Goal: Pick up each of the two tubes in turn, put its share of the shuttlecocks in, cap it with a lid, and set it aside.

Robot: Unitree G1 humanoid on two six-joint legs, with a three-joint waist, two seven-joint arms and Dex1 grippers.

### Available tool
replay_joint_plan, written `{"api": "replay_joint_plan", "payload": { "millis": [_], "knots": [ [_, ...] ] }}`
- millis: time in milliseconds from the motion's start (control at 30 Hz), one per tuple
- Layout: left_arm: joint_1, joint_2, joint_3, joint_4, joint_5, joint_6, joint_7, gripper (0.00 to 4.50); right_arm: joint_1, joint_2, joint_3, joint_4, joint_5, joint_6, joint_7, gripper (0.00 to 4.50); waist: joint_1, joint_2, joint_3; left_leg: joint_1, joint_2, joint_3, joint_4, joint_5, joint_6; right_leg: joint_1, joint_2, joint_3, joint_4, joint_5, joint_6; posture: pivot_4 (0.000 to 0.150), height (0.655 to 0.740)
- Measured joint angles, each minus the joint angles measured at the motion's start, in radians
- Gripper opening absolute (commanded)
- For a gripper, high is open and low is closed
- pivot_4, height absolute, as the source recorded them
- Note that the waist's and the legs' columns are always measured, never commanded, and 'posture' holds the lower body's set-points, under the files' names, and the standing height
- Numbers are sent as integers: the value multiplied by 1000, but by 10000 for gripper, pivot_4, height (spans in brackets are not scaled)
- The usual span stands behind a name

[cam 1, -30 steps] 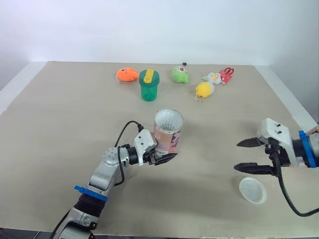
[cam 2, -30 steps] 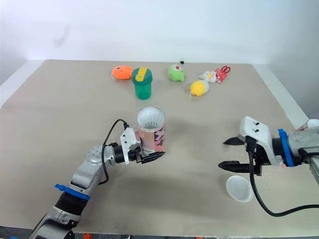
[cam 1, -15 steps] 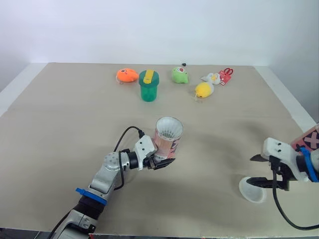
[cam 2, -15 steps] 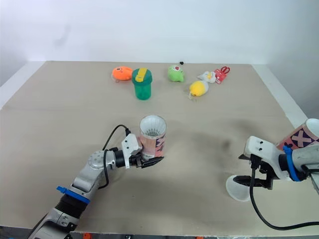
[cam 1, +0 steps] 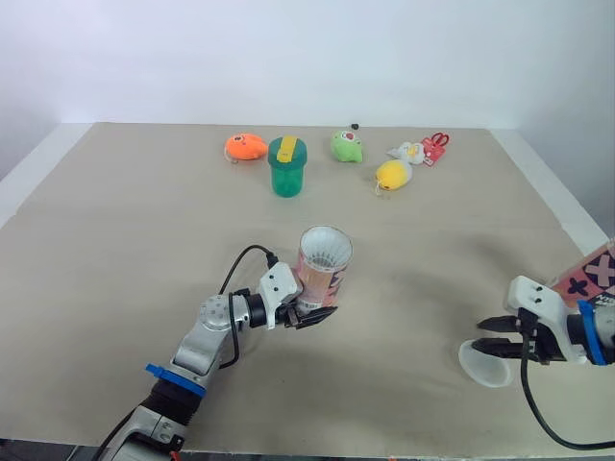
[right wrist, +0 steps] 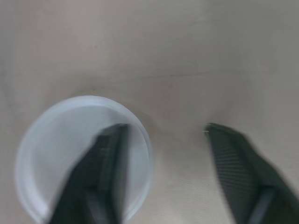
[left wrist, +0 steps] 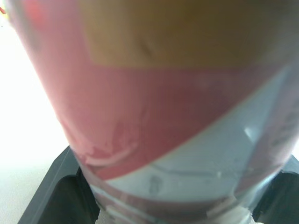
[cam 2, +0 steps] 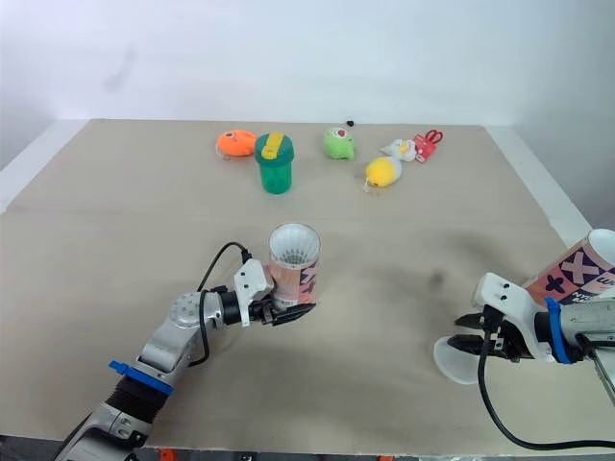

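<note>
1. Right pincer point(cam 1: 484, 338) has dropped onto the lid point(cam 1: 480, 371), near right; fingers spread astride its rim.
2. Left pincer point(cam 1: 320, 309) pinches the loaded tube point(cam 1: 322, 274), mid-worktop.
3. Left to do: capping this tube, then setting it aside.

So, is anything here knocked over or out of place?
Nothing is spilled. The second tube is standing at the right edge of the table, by the right gripper. The left gripper holds the other tube slightly tilted.

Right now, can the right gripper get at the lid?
Probably yes. The right gripper is open right at the lid, one finger over it and the other past its rim, with nothing in the way on the table.
</note>
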Motion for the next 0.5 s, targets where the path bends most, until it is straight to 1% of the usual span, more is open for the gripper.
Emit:
{"api": "replay_joint_plan", "payload": {
  "millis": [33, 67, 233, 333, 400, 500],
  "knots": [
    [0, 0, 0, 0, 0, 0, 0, 33472, 4, 0, 0, -1, 2, -1, 4, 6065, 0, 0, 0, 0, 0, 0, 0, 0, 0, 0, 0, 0, 0, 0, 0, 1500, 7400],
    [0, 0, 0, 0, 0, 0, 0, 33472, 7, 1, 0, -2, 4, -2, 8, 565, 0, -1, 0, 0, 0, 0, 0, 0, 0, 0, 0, 0, 0, 0, 0, 1500, 7400],
    [-1, 1, -1, 2, 0, 2, -2, 33472, 22, 2, -9, -8, 20, 12, 15, 173, 0, -3, -2, 1, 0, 0, 1, 0, 0, 2, 0, 0, 0, -1, -2, 1500, 7400],
    [0, 3, 0, 2, -1, 2, -4, 33472, 18, 5, -14, -26, 74, 69, 29, 173, 0, -3, -2, 1, 0, 0, 1, 0, 0, 1, 0, 0, 0, -1, -2, 1500, 7400],
    [-1, 6, 3, 3, -3, 2, -3, 33472, -53, 28, -17, -53, 140, 126, 32, 173, -4, -1, -2, 2, 0, 2, 0, 0, 0, 0, 0, 1, 0, 1, -2, 1500, 7400],
    [-5, 5, 1, 9, -3, 2, -1, 33472, -275, 46, -28, -128, 240, 209, -2, 173, -4, 4, 1, 3, 0, 3, 1, 1, -1, 0, 0, 4, 0, 1, -2, 1500, 7400]
  ]
}}
